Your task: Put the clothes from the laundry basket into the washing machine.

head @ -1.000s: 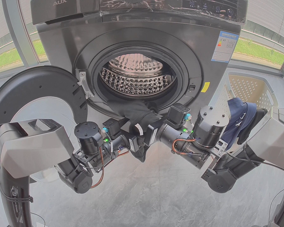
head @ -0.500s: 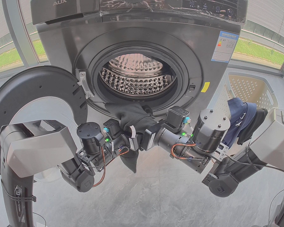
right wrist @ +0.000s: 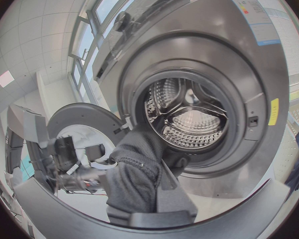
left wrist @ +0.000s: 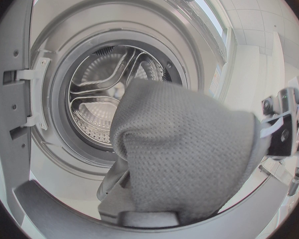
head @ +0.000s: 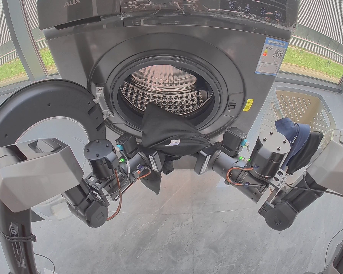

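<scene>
Black garment (head: 171, 132): stretched between left gripper (head: 159, 163) and right gripper (head: 202, 160), both clamped on it; upper edge leans into washing machine (head: 232, 58) opening, not yet inside bare drum (head: 167, 84). Laundry basket (head: 305, 103): navy and black clothes (head: 293, 134) over rim, awaiting loading.

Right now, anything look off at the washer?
Yes. The black garment, gripped by the left claw and right claw, reaches the drum opening, but a tail hangs outside under the left claw. Also, blue clothes drape over the basket rim.
</scene>
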